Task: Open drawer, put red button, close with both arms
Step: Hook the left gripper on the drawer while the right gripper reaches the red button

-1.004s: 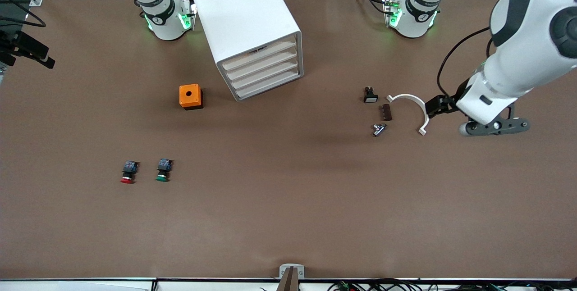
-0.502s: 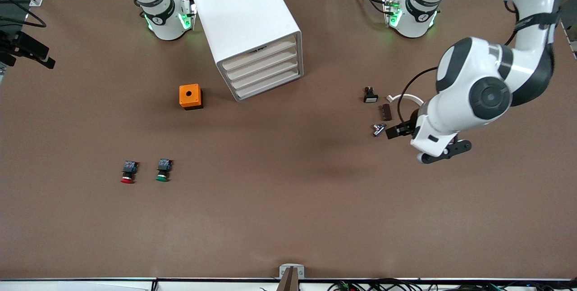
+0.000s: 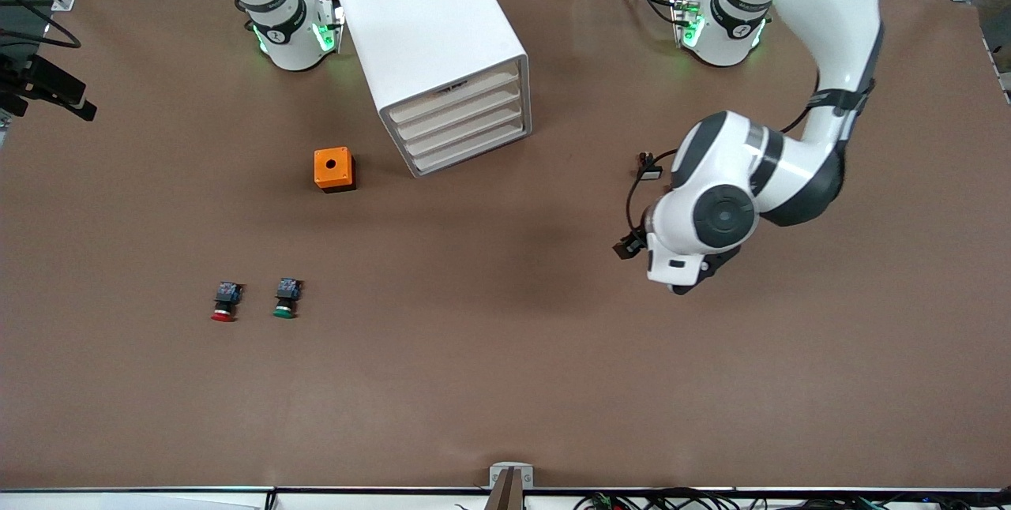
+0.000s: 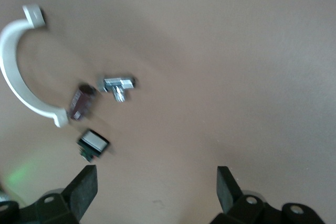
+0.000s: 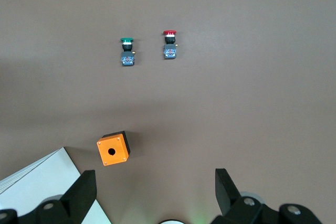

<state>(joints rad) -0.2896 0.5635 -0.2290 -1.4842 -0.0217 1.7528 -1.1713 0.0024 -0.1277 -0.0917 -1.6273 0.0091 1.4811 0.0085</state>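
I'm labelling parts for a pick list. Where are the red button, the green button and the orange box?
red button (image 3: 224, 302), front view, on its dark body.
green button (image 3: 285, 298), front view, between body and green cap.
orange box (image 3: 332, 166), front view, on its top face beside the hole.

Even overhead light, soft shadows on the table (image 3: 505, 384); left wrist view motion-blurred.

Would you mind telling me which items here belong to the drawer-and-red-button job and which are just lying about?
For the job:
- red button
- drawer cabinet, all drawers shut
- left claw, open
- right claw, open

Lying about:
- green button
- orange box
- white curved clip
- metal fitting
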